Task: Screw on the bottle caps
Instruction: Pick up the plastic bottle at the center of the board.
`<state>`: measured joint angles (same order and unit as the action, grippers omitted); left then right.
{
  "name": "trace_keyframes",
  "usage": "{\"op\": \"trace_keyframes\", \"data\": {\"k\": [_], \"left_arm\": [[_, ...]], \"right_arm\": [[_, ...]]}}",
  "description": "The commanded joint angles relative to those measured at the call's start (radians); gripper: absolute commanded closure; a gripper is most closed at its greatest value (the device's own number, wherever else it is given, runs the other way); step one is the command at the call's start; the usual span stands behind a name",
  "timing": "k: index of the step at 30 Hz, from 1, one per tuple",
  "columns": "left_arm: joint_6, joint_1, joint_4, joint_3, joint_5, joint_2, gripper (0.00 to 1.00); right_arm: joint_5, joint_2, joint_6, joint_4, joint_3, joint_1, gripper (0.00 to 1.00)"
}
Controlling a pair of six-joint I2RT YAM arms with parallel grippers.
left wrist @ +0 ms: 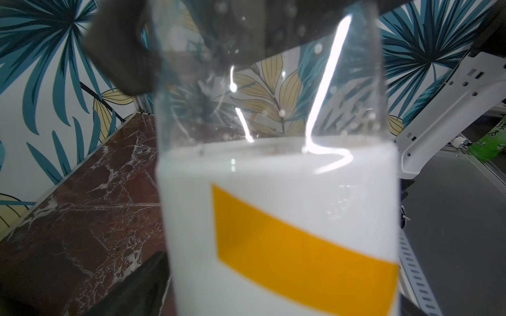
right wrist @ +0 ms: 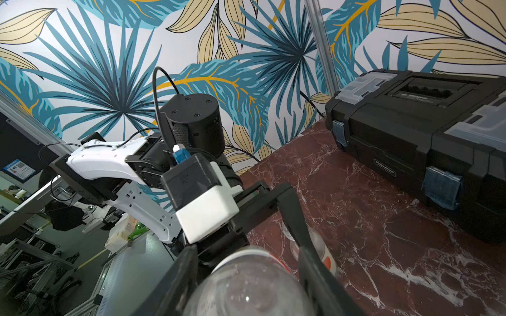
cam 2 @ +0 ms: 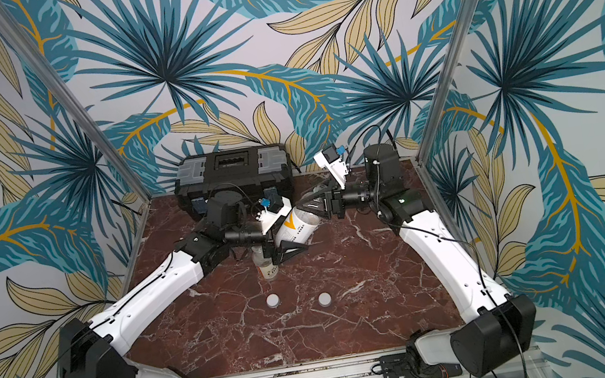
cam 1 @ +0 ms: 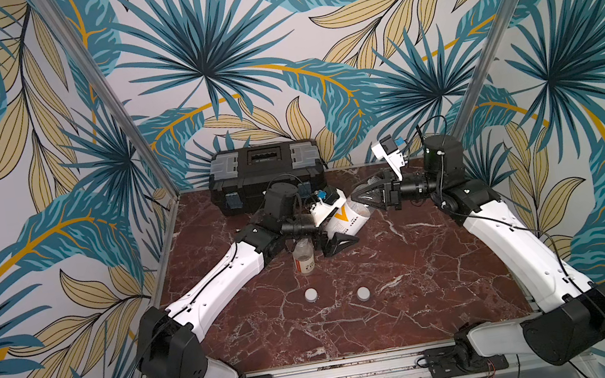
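Left gripper clamps the yellow-label bottle; right gripper's jaws are apart (caps show only in top views)

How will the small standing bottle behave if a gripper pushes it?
It looks clear and empty, so the small bottle is probably light. It stands upright, tall for its narrow base, so a push near the neck may tip it. Lying down, its round body would likely roll on the smooth table.
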<state>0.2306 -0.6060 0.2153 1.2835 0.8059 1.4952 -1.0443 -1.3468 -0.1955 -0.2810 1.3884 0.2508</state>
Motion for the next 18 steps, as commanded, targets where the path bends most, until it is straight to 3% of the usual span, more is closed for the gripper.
{"op": "trace_keyframes", "data": {"k": [1, 18], "left_arm": [[-0.004, 0.000, -0.034, 0.029, 0.007, -0.007, 0.00], [-0.006, 0.000, 0.008, 0.044, 0.026, 0.005, 0.01]], "right_arm": [[-0.033, -0.004, -0.018, 0.047, -0.019, 0.010, 0.58], [-0.052, -0.001, -0.074, 0.156, -0.069, 0.014, 0.58]]}}
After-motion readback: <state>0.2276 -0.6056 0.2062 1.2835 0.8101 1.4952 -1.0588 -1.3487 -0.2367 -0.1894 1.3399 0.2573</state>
